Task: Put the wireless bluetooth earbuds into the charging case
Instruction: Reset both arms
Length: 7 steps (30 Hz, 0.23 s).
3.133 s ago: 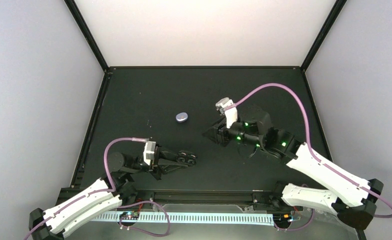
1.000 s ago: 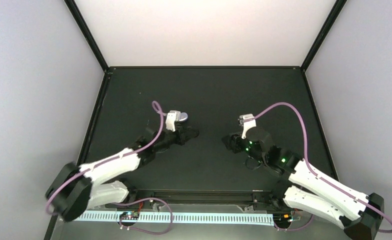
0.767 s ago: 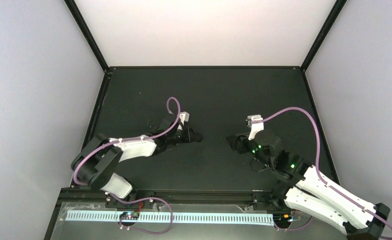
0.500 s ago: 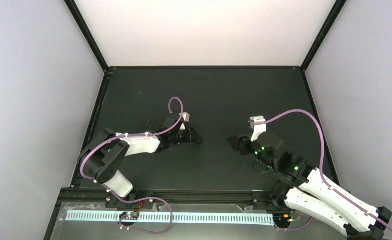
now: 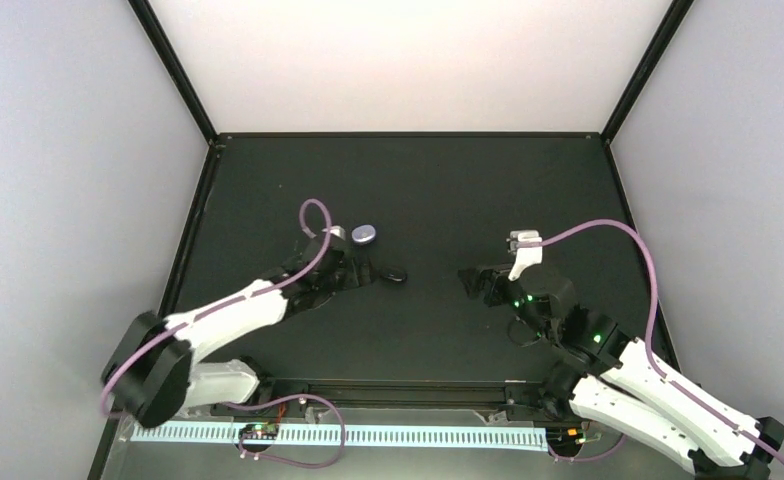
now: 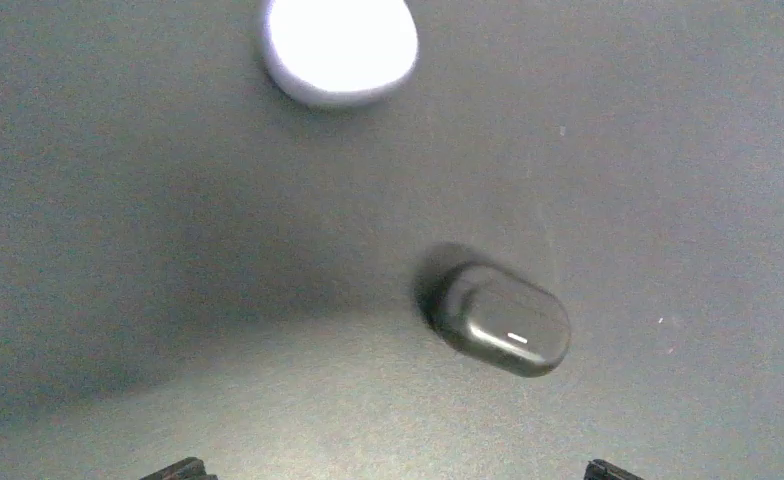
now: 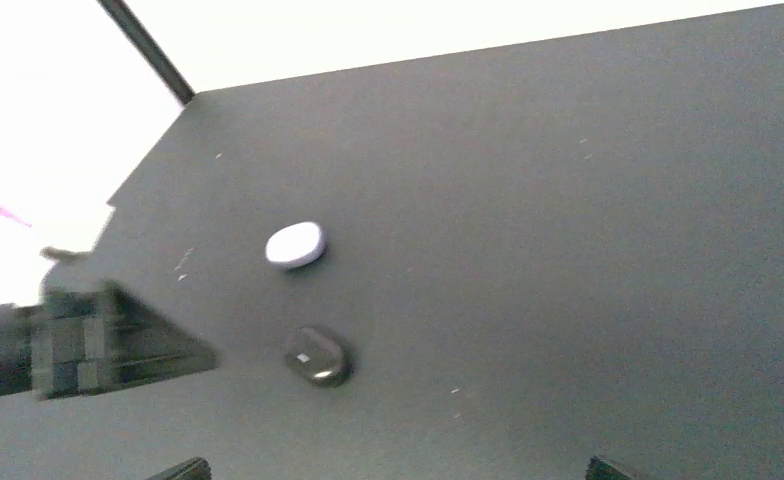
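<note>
A black oval charging case (image 5: pixel 395 274) lies shut on the dark table, also seen in the left wrist view (image 6: pixel 498 318) and the right wrist view (image 7: pixel 316 355). My left gripper (image 5: pixel 361 272) stands open just left of it, touching nothing; only its fingertips (image 6: pixel 183 468) show at the frame's bottom corners. My right gripper (image 5: pixel 468 280) is open too, a short way right of the case and facing it. A pale oval case (image 5: pixel 365 234) rests shut a little behind the black one. The earbuds are out of view.
Black frame rails (image 5: pixel 183 250) border the table on the left, back and right. The left arm's purple cable (image 5: pixel 313 215) loops up near the pale case (image 6: pixel 340 45). The left arm's gripper (image 7: pixel 98 340) shows blurred in the right wrist view.
My left gripper has opened, left the black case on the table and drawn back to the left. My right gripper has edged slightly right.
</note>
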### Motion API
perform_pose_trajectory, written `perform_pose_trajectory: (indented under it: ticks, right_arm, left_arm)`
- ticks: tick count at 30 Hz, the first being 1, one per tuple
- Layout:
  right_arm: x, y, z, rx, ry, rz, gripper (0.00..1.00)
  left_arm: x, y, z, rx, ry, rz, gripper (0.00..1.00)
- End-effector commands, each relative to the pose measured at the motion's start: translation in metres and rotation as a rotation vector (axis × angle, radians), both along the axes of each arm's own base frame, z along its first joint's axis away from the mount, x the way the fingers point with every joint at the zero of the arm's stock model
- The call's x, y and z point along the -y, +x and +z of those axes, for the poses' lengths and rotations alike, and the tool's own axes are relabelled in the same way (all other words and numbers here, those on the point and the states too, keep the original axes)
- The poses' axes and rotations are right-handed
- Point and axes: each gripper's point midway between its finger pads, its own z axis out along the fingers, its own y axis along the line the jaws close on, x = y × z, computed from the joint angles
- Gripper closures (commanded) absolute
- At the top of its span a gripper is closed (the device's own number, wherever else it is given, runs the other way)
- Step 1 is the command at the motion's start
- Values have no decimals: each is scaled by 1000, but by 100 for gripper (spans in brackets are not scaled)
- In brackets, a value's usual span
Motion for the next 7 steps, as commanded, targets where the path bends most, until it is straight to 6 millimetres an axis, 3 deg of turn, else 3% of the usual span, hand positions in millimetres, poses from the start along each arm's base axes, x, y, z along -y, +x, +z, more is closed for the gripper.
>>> perform_pose_trajectory:
  ticks: [1,7]
  right_arm:
    - [36,15,18,56,48,-238,0]
    - [55,17,34,115,48,-326,0]
  left_arm:
    - [-54,-18,29,39,114,152,1]
    - [-80,-27,95,249,89,175,1]
